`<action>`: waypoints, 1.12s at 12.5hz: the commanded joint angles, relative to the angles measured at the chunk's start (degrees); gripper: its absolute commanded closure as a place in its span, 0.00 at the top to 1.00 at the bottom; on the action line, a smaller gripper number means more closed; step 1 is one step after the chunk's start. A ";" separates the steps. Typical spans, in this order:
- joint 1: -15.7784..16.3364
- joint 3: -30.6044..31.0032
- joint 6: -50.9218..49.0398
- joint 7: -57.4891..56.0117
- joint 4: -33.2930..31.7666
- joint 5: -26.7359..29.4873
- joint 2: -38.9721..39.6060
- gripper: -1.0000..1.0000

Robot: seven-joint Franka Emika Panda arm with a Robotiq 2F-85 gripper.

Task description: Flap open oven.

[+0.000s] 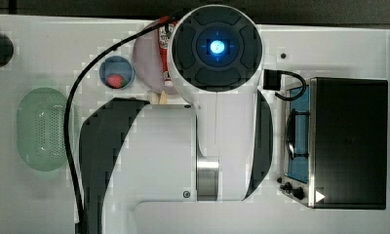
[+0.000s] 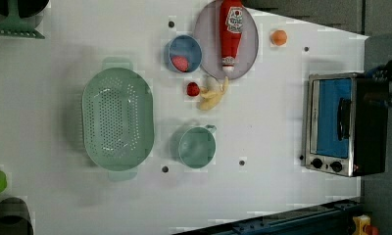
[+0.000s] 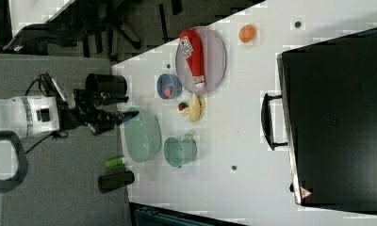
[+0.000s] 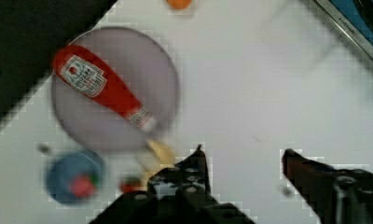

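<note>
The oven (image 2: pixel 348 125) stands on the white table at the left view's right, with a black top (image 1: pixel 351 141), a silver front frame and two small black knobs (image 2: pixel 326 164). Its blue-tinted flap door (image 2: pixel 331 120) looks shut, and the dark handle (image 3: pixel 267 121) sticks out in front of it. A corner of the oven (image 4: pixel 357 23) shows in the wrist view. My gripper (image 4: pixel 243 156) is open with nothing between its fingers, high above the table and well apart from the oven. In the right view the gripper (image 3: pixel 127 114) shows at the left, on the white arm.
A green colander (image 2: pixel 116 120) and a teal mug (image 2: pixel 196 147) stand mid-table. A grey plate (image 2: pixel 248 44) carries a ketchup bottle (image 2: pixel 231 32). Beside it are a blue bowl (image 2: pixel 183 51) with a red fruit, a banana (image 2: pixel 212 95) and a small orange ball (image 2: pixel 279 37).
</note>
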 commanded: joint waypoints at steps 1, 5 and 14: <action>-0.81 -3.64 -13.67 -6.16 -10.05 0.06 -20.29 0.79; -0.81 -3.59 -13.64 -6.16 -10.06 0.06 -20.26 1.00; -0.96 -7.13 -13.18 -7.15 -10.43 -0.17 -18.85 0.17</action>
